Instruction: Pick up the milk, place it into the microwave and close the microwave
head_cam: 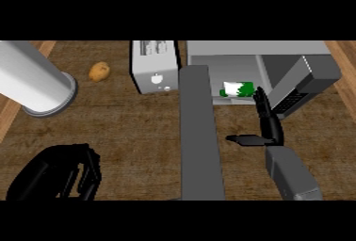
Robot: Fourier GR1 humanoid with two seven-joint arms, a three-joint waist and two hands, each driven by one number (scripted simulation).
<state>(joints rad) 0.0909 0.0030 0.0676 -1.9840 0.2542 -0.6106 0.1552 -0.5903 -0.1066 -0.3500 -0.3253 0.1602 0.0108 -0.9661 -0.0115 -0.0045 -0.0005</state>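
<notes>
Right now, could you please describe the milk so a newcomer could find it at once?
Start at the open grey microwave at the counter's far right. Just inside its opening sits the milk, a small white carton with green markings, the only green thing in view, just beyond the right hand.

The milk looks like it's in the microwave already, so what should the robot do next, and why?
Probably draw the open right hand back from the microwave. The milk lies inside, no longer held, and the door is still wide open, waiting to be swung shut.

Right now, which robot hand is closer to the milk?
The right hand. Its straight fingers reach up beside the milk in the microwave. The left hand is far away at the bottom left, curled near the counter edge.
</notes>
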